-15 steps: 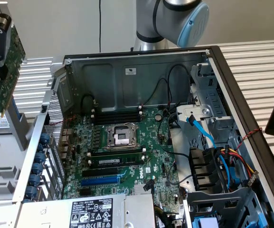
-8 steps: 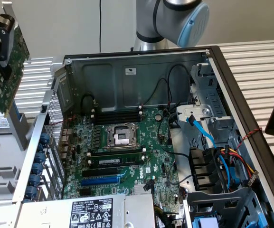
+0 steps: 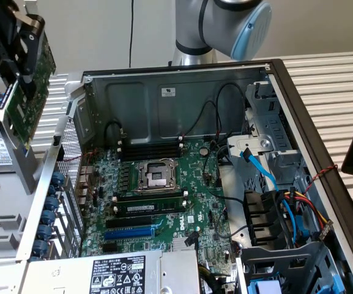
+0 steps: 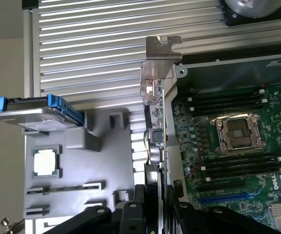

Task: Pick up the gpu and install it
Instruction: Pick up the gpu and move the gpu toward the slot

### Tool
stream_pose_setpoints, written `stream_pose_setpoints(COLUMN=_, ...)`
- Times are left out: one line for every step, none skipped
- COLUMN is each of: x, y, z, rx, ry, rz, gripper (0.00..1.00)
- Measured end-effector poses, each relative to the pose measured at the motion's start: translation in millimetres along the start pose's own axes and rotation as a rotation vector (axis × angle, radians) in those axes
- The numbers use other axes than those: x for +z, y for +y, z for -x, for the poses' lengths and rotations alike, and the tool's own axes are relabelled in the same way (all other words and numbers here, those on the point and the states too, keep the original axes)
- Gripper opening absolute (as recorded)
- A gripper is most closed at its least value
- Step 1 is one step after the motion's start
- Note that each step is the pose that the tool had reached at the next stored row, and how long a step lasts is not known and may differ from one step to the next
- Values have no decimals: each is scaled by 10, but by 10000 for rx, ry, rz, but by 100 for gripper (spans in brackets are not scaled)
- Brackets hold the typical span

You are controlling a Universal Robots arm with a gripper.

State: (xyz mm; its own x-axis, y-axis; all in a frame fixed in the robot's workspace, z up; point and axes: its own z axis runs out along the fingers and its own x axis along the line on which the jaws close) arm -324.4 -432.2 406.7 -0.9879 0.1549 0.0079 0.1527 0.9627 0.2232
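Gripping the gpu [image 3: 22,113] by its upper end, the tool [image 3: 18,67] hung at the exterior view's left, outside the open case [image 3: 182,76]. The card was in the air, tilted, with its green board facing the case and its silver bracket [image 3: 8,113] on the far side. It was above the grey tray [image 3: 26,184] that stood just beside the case, and touched neither of them.

In the wrist view the gpu [image 4: 159,136] ran edge-on away from the tool [image 4: 156,214], whose black fingers [image 4: 130,214] were pressed on either face of the card. The bracket [image 4: 160,56] was at the far end, over the slatted table [image 4: 91,48]. The card's edge lined up roughly with the case wall [image 4: 179,161] and lay between the tray [image 4: 106,141] and the motherboard [image 4: 276,161].

On the tray lay a processor [image 4: 45,162] in its pocket and a drive [image 4: 33,114] with blue rails.

Inside the case the motherboard [image 3: 194,184] showed an open socket [image 3: 153,176], memory sticks [image 3: 148,207] and a blue slot [image 3: 130,233], all well apart from the card. The arm [image 3: 225,24] stood behind the case.
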Motion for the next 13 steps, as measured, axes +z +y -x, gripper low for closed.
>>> stream_pose_setpoints(x=-15, y=1, z=47, rx=4, ry=16, rz=-3, gripper=27)
stream_pose_setpoints(x=-29, y=1, z=91, rx=8, ry=31, rz=-5, gripper=27)
stream_pose_setpoints(x=-45, y=2, z=138, rx=13, ry=52, rz=-9, gripper=27)
stream_pose_setpoints(x=-62, y=2, z=187, rx=18, ry=75, rz=-12, gripper=27)
stream_pose_setpoints(x=-78, y=3, z=232, rx=23, ry=98, rz=-16, gripper=27)
stream_pose_setpoints(x=-95, y=4, z=277, rx=30, ry=122, rz=-20, gripper=27)
stream_pose_setpoints(x=-112, y=4, z=326, rx=35, ry=148, rz=-25, gripper=27)
stream_pose_setpoints(x=-128, y=4, z=370, rx=41, ry=174, rz=-29, gripper=27)
stream_pose_setpoints(x=-145, y=4, z=416, rx=47, ry=203, rz=-34, gripper=27)
stream_pose_setpoints(x=-160, y=3, z=460, rx=54, ry=227, rz=-39, gripper=27)
stream_pose_setpoints(x=-171, y=3, z=507, rx=59, ry=250, rz=-43, gripper=27)
stream_pose_setpoints(x=-180, y=3, z=553, rx=63, ry=269, rz=-46, gripper=27)
stream_pose_setpoints(x=-188, y=2, z=602, rx=68, ry=290, rz=-49, gripper=27)
